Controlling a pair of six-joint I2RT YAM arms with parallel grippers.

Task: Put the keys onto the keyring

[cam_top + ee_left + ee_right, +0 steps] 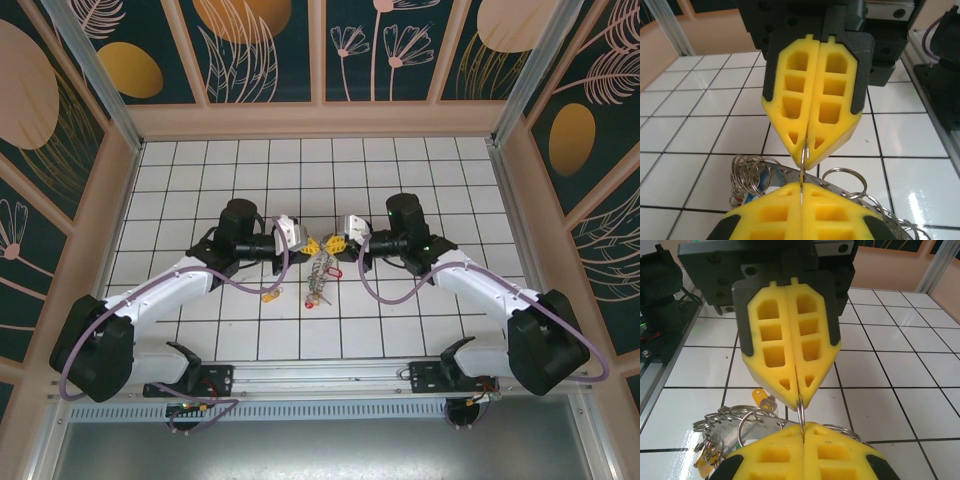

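My left gripper [312,243] and right gripper [336,243] meet tip to tip above the middle of the table. Both are shut on the same small split ring [805,159], a thin wire loop seen edge-on between the yellow fingertips [800,410]. Below them hangs the keyring [320,272], a flat grey metal band [786,176] carrying many small split rings [747,172]. Red key heads [335,268] dangle from it, and a bit of blue [747,197] shows behind the rings. One yellow-headed key [760,396] lies on the tiles to the left of the grippers' fingers [790,340], nearer the arm bases.
White tiled table [420,320] enclosed by low tan walls [320,118]. The yellow key on the table [270,295] lies left of the hanging bunch. Both arm bases sit at the near edge [320,378], with purple cables looping beside each arm.
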